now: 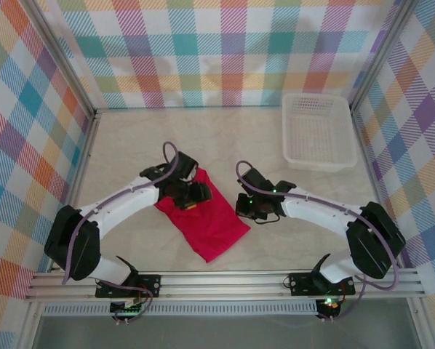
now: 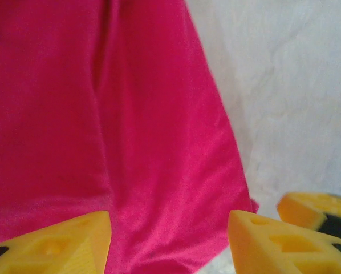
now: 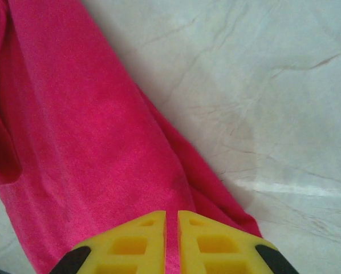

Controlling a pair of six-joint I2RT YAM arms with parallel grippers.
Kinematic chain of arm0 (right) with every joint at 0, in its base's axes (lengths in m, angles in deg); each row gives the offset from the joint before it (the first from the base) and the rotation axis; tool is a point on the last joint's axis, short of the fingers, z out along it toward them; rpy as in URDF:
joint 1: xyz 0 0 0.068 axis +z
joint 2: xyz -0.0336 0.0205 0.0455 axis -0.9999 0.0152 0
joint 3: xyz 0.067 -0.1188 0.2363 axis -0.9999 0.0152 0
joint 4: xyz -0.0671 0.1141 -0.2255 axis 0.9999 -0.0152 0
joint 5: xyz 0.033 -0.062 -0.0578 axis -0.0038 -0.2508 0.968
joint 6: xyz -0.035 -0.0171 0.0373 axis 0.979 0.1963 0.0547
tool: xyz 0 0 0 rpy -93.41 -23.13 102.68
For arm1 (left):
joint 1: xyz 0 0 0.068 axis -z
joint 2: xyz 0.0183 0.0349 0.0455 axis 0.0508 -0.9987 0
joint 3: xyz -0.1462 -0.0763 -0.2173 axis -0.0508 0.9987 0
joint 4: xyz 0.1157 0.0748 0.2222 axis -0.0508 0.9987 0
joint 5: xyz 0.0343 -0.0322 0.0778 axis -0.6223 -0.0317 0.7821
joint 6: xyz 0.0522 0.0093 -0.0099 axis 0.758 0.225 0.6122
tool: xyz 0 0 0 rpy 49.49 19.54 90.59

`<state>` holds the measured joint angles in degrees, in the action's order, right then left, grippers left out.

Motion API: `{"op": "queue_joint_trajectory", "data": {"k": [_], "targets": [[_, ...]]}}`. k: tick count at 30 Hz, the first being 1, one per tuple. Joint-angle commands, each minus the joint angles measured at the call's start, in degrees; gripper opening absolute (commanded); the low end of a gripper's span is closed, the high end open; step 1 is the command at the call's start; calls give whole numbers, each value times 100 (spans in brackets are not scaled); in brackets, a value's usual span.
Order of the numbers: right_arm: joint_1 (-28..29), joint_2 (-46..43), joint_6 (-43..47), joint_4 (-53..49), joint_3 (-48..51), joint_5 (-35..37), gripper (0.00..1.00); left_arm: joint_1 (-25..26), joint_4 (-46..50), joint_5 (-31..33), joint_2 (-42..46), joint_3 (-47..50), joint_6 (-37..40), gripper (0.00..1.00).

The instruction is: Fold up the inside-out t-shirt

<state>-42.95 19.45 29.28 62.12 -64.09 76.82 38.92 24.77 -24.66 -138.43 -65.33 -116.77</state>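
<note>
Right fingers [image 3: 150, 234] closed to a slit at the edge of the inside-out t-shirt [image 1: 210, 218], hold unclear | left fingers [image 2: 88, 240] wide above its cloth | shirt lies narrow, diagonal on the counter [image 1: 261, 138] | I judge fold underway; next needs firm corner pinches

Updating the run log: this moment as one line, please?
red t-shirt: narrow bundle on table | left fingers: apart above it | right fingers: together at its edge
</note>
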Motion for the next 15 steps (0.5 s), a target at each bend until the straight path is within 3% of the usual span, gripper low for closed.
{"op": "queue_joint_trajectory", "data": {"k": [1,5,8,12,15], "targets": [[41,226,-261,459,309,-310,14,393,-508,-141,85,182,-633,57],[75,468,-386,512,427,-278,12,532,-1083,-302,-321,554,-999,56],[111,619,-449,483,488,-240,11,317,-893,-9,-692,484,-771,56],[224,752,-518,371,578,-226,11,-779,-391,67,-1100,225,-87,55],[385,756,-580,234,628,-150,11,-1733,365,297,-1254,-584,505,55]]}}
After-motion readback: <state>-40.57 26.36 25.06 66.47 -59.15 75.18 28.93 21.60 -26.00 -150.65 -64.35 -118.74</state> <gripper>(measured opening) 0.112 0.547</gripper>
